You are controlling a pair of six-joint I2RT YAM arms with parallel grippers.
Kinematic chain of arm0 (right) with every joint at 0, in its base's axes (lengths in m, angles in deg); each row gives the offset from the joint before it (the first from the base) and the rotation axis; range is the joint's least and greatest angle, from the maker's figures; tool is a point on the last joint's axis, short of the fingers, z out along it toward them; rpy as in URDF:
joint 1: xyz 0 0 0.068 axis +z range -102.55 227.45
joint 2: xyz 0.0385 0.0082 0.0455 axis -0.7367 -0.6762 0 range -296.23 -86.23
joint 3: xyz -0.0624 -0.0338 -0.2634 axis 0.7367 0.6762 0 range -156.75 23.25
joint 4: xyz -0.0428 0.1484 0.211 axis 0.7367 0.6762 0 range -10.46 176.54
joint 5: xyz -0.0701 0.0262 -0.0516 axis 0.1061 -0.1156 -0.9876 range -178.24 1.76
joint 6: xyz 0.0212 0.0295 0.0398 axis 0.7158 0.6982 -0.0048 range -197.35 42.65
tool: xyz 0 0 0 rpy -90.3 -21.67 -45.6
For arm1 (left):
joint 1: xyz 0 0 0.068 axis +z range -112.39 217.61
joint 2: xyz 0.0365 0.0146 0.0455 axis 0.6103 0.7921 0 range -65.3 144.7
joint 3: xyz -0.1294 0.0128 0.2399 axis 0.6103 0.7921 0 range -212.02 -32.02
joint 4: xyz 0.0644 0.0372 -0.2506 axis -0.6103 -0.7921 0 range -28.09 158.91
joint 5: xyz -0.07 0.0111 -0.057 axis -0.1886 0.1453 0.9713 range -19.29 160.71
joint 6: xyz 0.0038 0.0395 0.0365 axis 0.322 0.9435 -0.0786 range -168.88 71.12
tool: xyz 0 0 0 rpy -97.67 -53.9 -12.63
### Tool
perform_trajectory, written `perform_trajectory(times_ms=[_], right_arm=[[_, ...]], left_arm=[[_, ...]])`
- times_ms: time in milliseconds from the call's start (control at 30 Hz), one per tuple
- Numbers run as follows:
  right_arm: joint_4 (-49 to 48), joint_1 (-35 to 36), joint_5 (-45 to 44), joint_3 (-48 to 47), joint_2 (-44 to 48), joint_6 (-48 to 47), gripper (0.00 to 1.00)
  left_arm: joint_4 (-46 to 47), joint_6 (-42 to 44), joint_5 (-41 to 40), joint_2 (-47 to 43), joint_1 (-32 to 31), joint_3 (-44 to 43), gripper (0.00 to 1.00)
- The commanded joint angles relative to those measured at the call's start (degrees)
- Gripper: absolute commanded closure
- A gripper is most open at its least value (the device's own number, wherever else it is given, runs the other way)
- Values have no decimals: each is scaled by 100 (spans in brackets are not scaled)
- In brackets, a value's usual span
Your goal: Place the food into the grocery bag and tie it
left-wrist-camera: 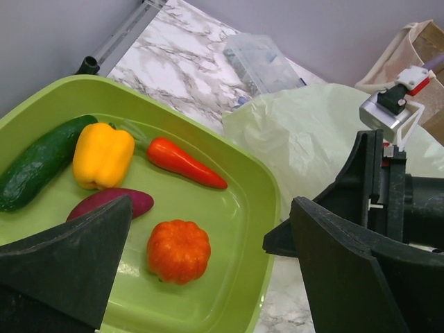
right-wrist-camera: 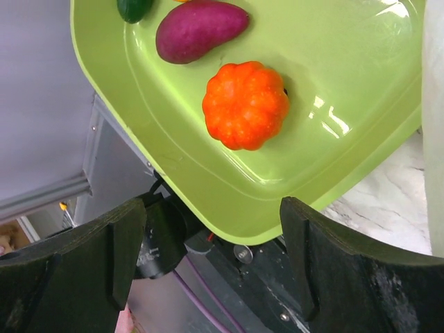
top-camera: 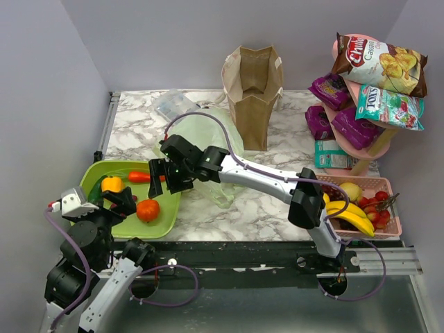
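Observation:
The round orange fruit (top-camera: pixel 147 209) lies in a lime green tray (top-camera: pixel 170 208) at the front left, with a yellow bell pepper (top-camera: pixel 112 184). The pale green grocery bag (top-camera: pixel 223 142) lies crumpled on the marble beside the tray. Bananas (top-camera: pixel 351 214) lie in a pink basket at the right. No cabbage shows. My left gripper (top-camera: pixel 123 200) is open and empty over the tray; in its wrist view (left-wrist-camera: pixel 208 270) the orange fruit (left-wrist-camera: pixel 178 251) sits between the jaws below. My right gripper (top-camera: pixel 166 182) reaches across, open and empty above the tray's near rim (right-wrist-camera: pixel 215 270), with the orange fruit (right-wrist-camera: pixel 245 104) ahead of it.
The tray also holds a carrot, a cucumber (left-wrist-camera: pixel 38 163) and a purple sweet potato (left-wrist-camera: pixel 111 202). A brown paper bag (top-camera: pixel 253 94) stands at the back. A pink shelf (top-camera: pixel 361 104) with snack packets is at the right. The right gripper body (left-wrist-camera: pixel 388 201) sits close to my left jaws.

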Motion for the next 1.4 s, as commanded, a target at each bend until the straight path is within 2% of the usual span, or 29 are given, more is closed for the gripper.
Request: perform_trajectory(times_ms=[0,300,467,800,1367], right_arm=[[-287,112,-368,-167,-242,526,14],[-393,217,-1268,-97,-432,1115,12],[-442,286,-1474,-237,-702,1246,9],[-261,450,-1708,-695,-1268,1315,7],[-445,503,-1200,-699,-1870,1470,7]], left_arm=[[142,-93,-386,-125,30,102,1],[349,-89,-663,-532,30,280,1],[473,-36,-802,-646,33,382,1],[448,-54,-867,-675,35,386,1],[492,17,-818,-597,36,410,1]])
